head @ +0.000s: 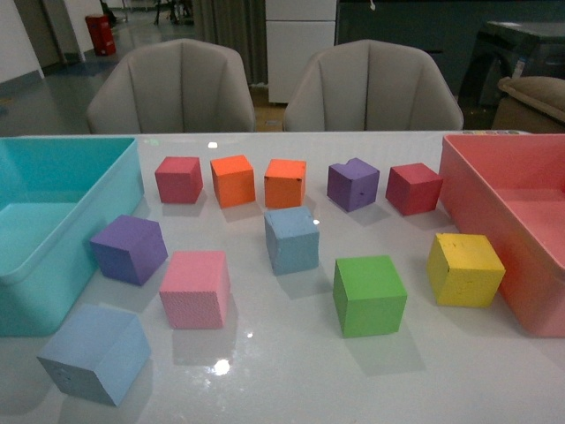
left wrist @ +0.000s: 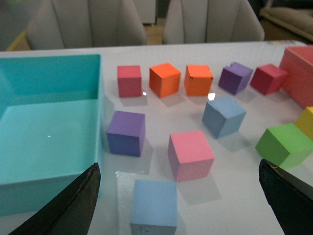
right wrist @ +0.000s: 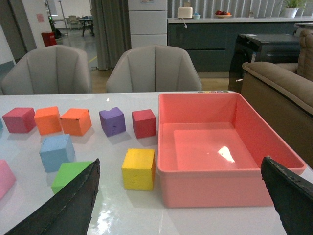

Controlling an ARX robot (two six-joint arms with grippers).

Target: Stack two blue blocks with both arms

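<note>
Both agape, left gripper [left wrist: 178, 166], right gripper [right wrist: 179, 163], pink cube [head: 195, 289] between steel-blue block [head: 291, 238], periwinkle block [head: 95, 353]

The front view looks across the white table [head: 291, 389] toward two grey chairs [head: 172, 88], the left wrist view hovers low by the turquoise bin [left wrist: 49, 78], the right wrist view by the pink bin [right wrist: 215, 183], both facing the same way, and all three share the middle steel-blue block [head: 291, 240].

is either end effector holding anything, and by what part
Nothing is held: the left end effector and right end effector are open and empty.
</note>
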